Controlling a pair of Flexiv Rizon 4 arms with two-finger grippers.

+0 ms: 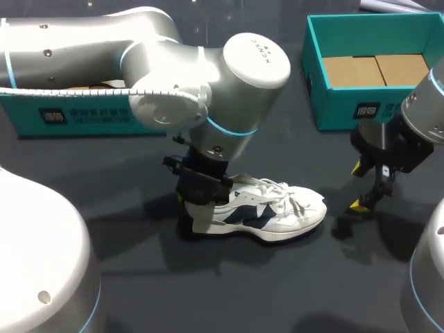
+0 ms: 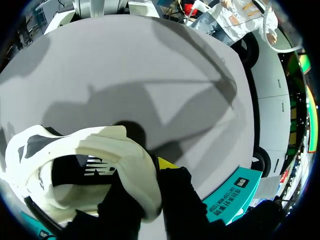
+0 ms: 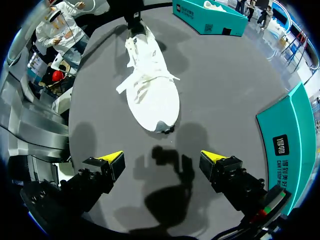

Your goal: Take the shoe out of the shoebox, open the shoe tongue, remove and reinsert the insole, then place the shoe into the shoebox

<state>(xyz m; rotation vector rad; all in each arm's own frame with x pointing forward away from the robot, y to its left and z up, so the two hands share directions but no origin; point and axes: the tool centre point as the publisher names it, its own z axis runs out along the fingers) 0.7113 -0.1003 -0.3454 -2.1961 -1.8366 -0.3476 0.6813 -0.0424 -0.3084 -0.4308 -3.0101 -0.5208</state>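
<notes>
Left gripper [image 1: 201, 200] pinches the white shoe's [image 1: 284, 208] padded heel. Right gripper [image 3: 162, 161] is spread wide off the rounded toe.

The shoe [image 1: 277, 208] is held sole-down just above the middle of the counter [image 1: 208, 291], toe toward 3 o'clock, heel toward 9. The left hand [image 1: 201, 200] sits at the heel, its fingers on either side of the heel wall. The right hand [image 1: 368, 187] hangs at 3 o'clock, just beyond the toe and apart from it. The shoebox [image 1: 316, 87] stands at 1 o'clock, and a second box [image 1: 76, 114] at 10 o'clock.
</notes>
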